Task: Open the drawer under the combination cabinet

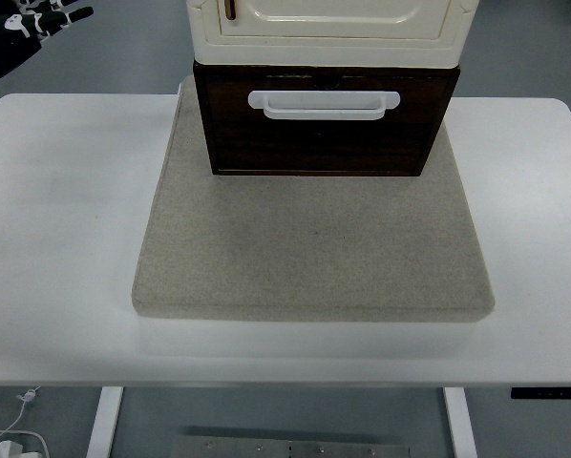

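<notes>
— Left hand (32, 24) is all I can find, up at about ten o'clock, off beyond the worktop's (66, 239) far corner. It's mostly cropped by the frame edge, so whether its fingers are spread or curled I cannot tell. It holds nothing that shows, and the right hand isn't in the picture.

— So nothing is touching the drawer?

— Nothing. The drawer (324, 119) sits at twelve o'clock under the cream cabinet (328, 29), which rests directly on top of it. The pair stands on the far part of a grey mat (314, 248).

— Why the mat, do you think?

— My guess: grip, so the stack doesn't slide toward the near edge when the drawer is pulled. The bare stretch of mat in front would also give the drawer room to come out.

— How does the drawer look?

— Dark brown wood-grain front, with a wide white bar handle (324, 104) across its upper part. The front looks roughly flush with its frame, so I judge it closed — the opening has not begun.
</notes>
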